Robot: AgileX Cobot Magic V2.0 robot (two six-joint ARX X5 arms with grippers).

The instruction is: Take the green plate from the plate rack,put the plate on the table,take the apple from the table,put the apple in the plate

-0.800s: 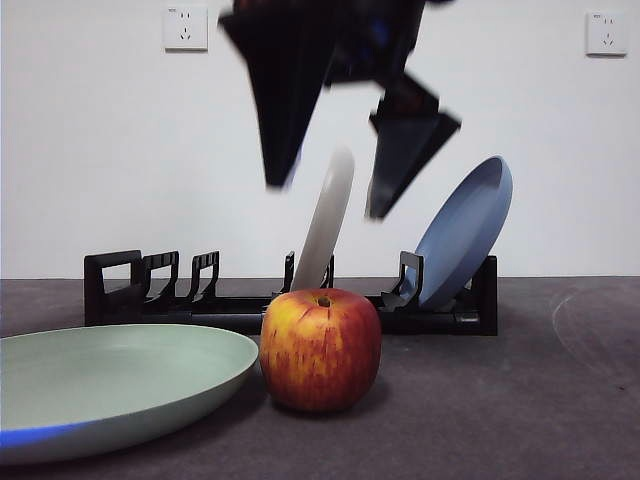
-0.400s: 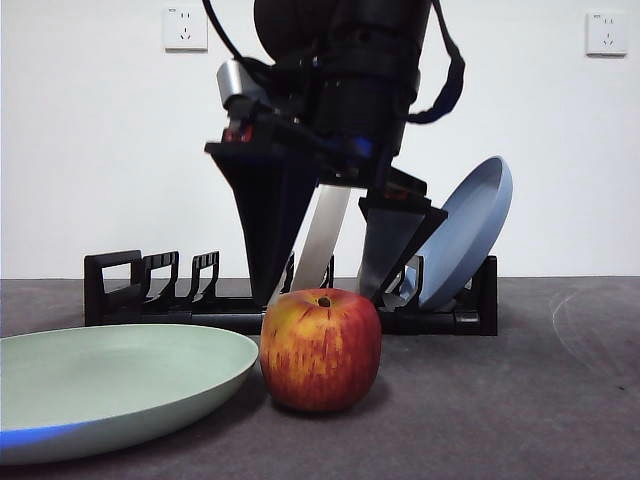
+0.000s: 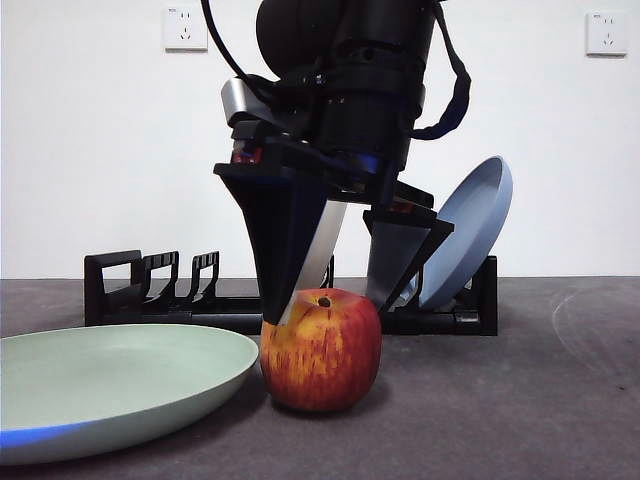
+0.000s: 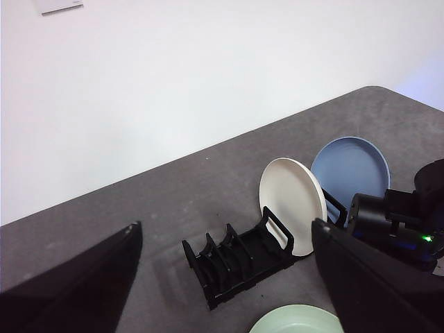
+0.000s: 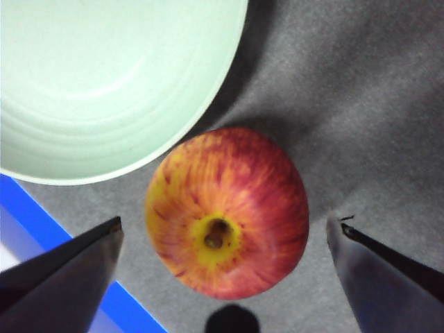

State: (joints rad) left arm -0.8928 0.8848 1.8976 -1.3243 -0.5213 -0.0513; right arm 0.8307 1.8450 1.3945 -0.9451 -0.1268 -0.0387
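On the dark grey surface [image 3: 520, 400] everything sat in one cluster. At the back, the plate rack [image 3: 150, 290] ran its long axis side to side in the front view, parallel to the wall, blocky end piece at one end. It held a cream-white plate [image 4: 291, 196] roughly upright and a blue plate [image 3: 465, 232] leaning back, both in slots at the same end; the other slots showed only prongs.

Green plate [image 3: 110, 385] lay flat on the surface in front of the rack, rim up, off the rack entirely. Apple [image 3: 321, 350] stood just beside its rim, with no gap showing in the right wrist view, stem dimple pointing straight up.

Right end effector [image 3: 335, 300] hung directly over the apple, jaws spread wide, one tip on each side of the fruit near its top. Cannot tell whether either tip touched the skin. In the right wrist view the apple [image 5: 227, 211] was centred between the jaws.

Left end effector [image 4: 222, 277] was high and well apart from the work, jaws spread, looking down on the rack, holding nothing.
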